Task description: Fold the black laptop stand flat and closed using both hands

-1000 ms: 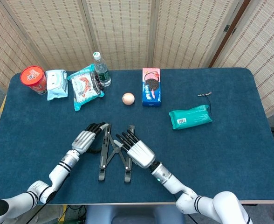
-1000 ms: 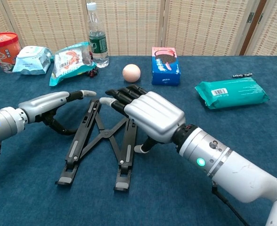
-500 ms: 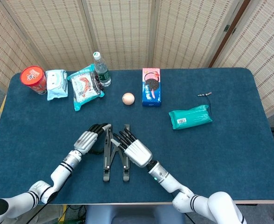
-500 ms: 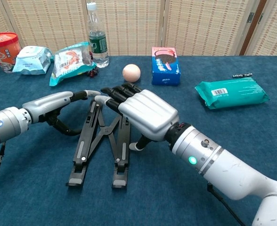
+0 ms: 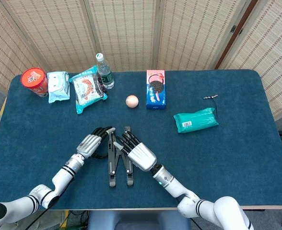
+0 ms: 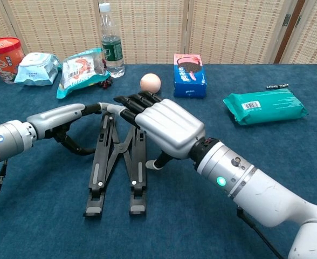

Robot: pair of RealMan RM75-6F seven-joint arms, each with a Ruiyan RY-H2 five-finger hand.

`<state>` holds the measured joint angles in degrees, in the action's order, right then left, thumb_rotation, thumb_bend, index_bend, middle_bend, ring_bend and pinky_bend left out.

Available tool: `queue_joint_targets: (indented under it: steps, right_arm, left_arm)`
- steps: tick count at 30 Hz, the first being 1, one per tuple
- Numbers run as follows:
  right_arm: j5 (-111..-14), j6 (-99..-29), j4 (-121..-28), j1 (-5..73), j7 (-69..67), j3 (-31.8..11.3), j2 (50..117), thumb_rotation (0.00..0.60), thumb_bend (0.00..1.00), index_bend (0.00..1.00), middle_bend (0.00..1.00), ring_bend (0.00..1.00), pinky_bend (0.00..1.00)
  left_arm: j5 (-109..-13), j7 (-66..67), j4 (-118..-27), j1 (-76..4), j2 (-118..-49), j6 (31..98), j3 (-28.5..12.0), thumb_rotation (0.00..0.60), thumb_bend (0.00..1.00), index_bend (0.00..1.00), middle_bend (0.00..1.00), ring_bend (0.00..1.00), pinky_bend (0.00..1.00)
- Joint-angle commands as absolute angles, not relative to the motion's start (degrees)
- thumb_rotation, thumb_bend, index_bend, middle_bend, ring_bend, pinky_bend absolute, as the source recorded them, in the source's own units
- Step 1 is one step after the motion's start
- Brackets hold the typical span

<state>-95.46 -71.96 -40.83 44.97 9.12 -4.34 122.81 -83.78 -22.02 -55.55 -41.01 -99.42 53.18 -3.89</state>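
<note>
The black laptop stand (image 5: 112, 172) (image 6: 98, 178) lies near the table's front edge, its two long bars drawn close into a narrow V with the crossed links between them. My left hand (image 5: 89, 143) (image 6: 59, 117) reaches in from the left; its fingertips touch the far end of the left bar and its thumb curves toward that bar. My right hand (image 5: 140, 154) (image 6: 166, 127) lies with straight fingers over the right bar's far end, pressing from the right and hiding that part. Neither hand grips the stand.
Along the far edge stand a red cup (image 5: 34, 81), two snack bags (image 5: 59, 86), a water bottle (image 5: 104, 72) and a blue cookie box (image 5: 155, 89). A pale ball (image 5: 132, 101) lies mid-table; a green pack (image 5: 195, 120) lies to the right.
The stand's two bars have come much closer together, from a wide spread to a narrow V. Both hands have moved inward with them.
</note>
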Motion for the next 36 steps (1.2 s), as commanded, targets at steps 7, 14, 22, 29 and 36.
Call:
queue_joint_targets:
  steps: [7, 14, 22, 29, 36]
  right_arm:
    - [-96.18, -68.17, -54.07, 46.00, 10.27, -3.01, 112.28, 0.600, 0.00, 0.00, 0.00, 0.00, 0.00]
    - [-94.21, -53.99, -73.13, 53.30, 7.81, -5.33, 95.64, 0.600, 0.00, 0.00, 0.00, 0.00, 0.00]
    - [-93.45, -38.34, -79.39, 62.57, 5.33, -6.10, 86.44, 0.600, 0.00, 0.00, 0.00, 0.00, 0.00]
    - [-95.40, -32.65, -76.75, 68.42, 2.56, -5.21, 87.77, 0.600, 0.00, 0.00, 0.00, 0.00, 0.00]
    - [-98.87, -31.09, -72.21, 72.99, -1.10, -3.00, 90.24, 0.600, 0.00, 0.00, 0.00, 0.00, 0.00]
  left_arm:
    - [-81.57, -18.91, -59.41, -39.22, -95.38, 54.63, -4.92, 0.600, 0.26, 0.00, 0.04, 0.06, 0.00]
    - [-79.37, -15.71, -65.47, -36.19, -89.72, 58.30, -6.14, 0.600, 0.26, 0.00, 0.04, 0.06, 0.00]
    - [-77.16, -12.07, -72.20, -31.96, -84.13, 62.61, -6.48, 0.600, 0.26, 0.00, 0.04, 0.05, 0.00]
    - [-76.86, -11.65, -75.38, -29.17, -81.44, 65.15, -6.11, 0.600, 0.26, 0.00, 0.03, 0.04, 0.00]
    - [-76.21, -12.10, -76.25, -27.47, -80.72, 65.89, -6.08, 0.600, 0.26, 0.00, 0.02, 0.03, 0.00]
